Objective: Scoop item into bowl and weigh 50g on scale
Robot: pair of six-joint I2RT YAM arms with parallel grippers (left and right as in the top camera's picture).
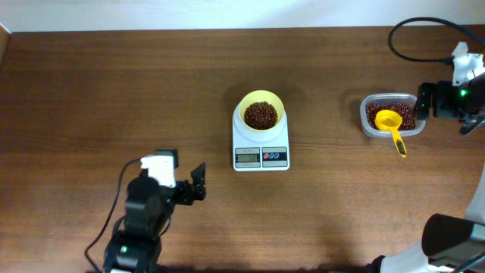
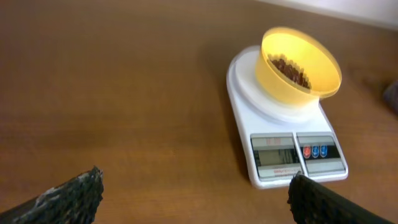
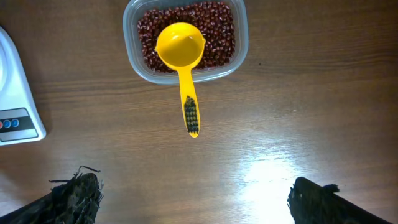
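Observation:
The pale-yellow bowl (image 1: 245,105) stands on the white scale (image 1: 261,157) at mid-table and holds a small heap of reddish-brown beans (image 1: 261,115). The left wrist view shows the bowl (image 2: 292,90), its beans (image 2: 291,68) and the scale (image 2: 249,93); the display cannot be read. More beans (image 3: 217,37) fill a clear tub (image 1: 367,121). A yellow scoop (image 1: 391,123) rests on it, empty, handle over the front rim (image 3: 180,46). My left gripper (image 1: 198,184) is open and empty, left of the scale (image 2: 196,193). My right gripper (image 1: 423,99) (image 3: 196,193) is open and empty, right of the tub.
The brown wooden table runs on all sides. The scale's corner (image 3: 15,106) shows at the left of the right wrist view. A black cable (image 1: 424,30) loops at the back right. Part of a robot base (image 1: 455,239) sits at the front right.

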